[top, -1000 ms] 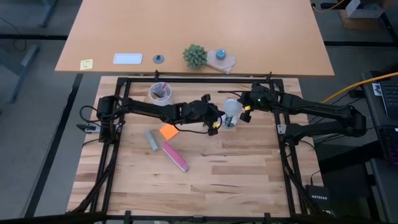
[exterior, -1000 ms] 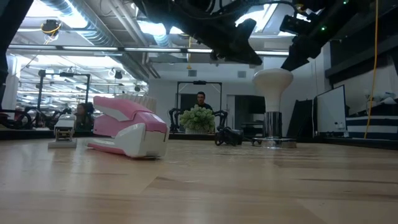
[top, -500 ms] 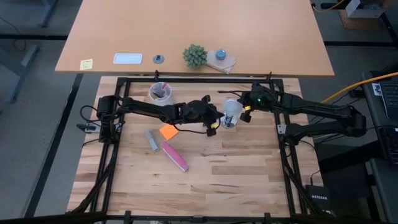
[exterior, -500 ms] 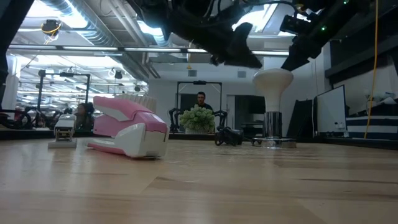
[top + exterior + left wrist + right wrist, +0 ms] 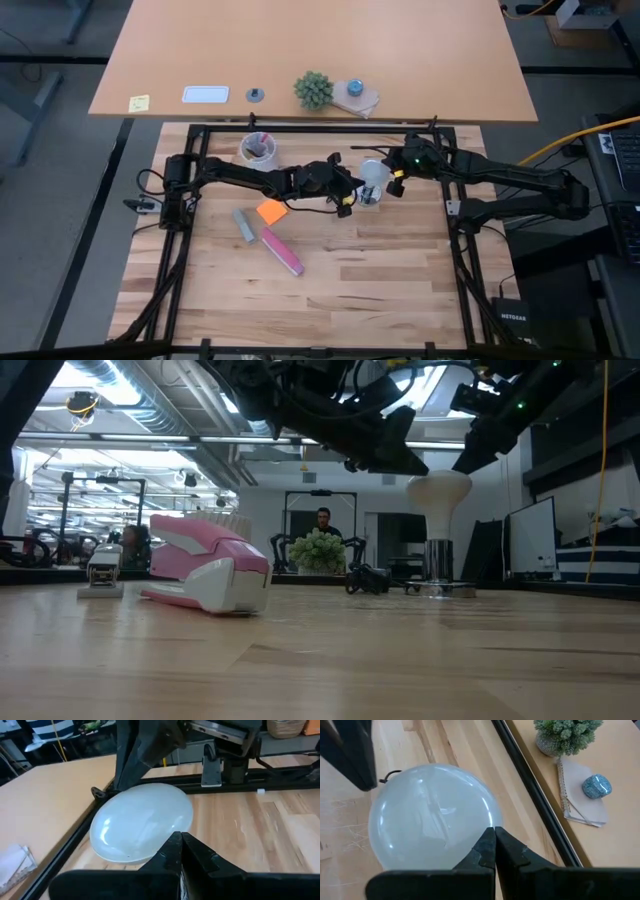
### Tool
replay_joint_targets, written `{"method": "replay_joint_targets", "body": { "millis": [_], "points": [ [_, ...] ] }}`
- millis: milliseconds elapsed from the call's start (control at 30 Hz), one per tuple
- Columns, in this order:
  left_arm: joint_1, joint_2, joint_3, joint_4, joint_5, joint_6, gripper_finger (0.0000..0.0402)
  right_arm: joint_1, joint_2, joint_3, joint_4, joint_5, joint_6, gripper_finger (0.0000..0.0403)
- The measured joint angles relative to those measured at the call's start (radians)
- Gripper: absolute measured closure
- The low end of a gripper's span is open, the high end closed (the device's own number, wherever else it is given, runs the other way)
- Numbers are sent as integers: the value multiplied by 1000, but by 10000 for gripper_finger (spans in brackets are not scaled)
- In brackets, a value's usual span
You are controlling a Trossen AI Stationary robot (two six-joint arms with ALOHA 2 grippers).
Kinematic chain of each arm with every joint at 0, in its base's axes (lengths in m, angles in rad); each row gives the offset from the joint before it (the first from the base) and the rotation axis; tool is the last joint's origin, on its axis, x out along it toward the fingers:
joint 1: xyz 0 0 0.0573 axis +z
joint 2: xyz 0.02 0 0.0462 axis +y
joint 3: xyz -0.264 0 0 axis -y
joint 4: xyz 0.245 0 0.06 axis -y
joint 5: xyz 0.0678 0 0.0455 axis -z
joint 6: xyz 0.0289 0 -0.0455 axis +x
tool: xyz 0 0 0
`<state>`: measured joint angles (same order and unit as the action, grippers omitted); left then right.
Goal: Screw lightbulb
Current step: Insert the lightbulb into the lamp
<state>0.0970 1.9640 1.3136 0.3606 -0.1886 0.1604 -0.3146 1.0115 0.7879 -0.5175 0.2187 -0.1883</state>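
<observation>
Across the wooden table you have the lightbulb standing upright mid-table (round end up), left gripper and right gripper pinched shut, empty, flanking it closely, neither clearly nearer.

A pink stapler lay on the counter at seven o'clock, with a grey block and an orange note just above it. A cup of pens stood at eleven o'clock.
</observation>
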Motion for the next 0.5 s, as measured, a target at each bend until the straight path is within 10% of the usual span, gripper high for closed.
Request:
{"method": "replay_joint_targets", "body": {
  "millis": [500],
  "points": [
    [40, -2, 0, -14, -84, -29, 401, -1, -2, 0, -48, -21, 25, 400]
  ]
}}
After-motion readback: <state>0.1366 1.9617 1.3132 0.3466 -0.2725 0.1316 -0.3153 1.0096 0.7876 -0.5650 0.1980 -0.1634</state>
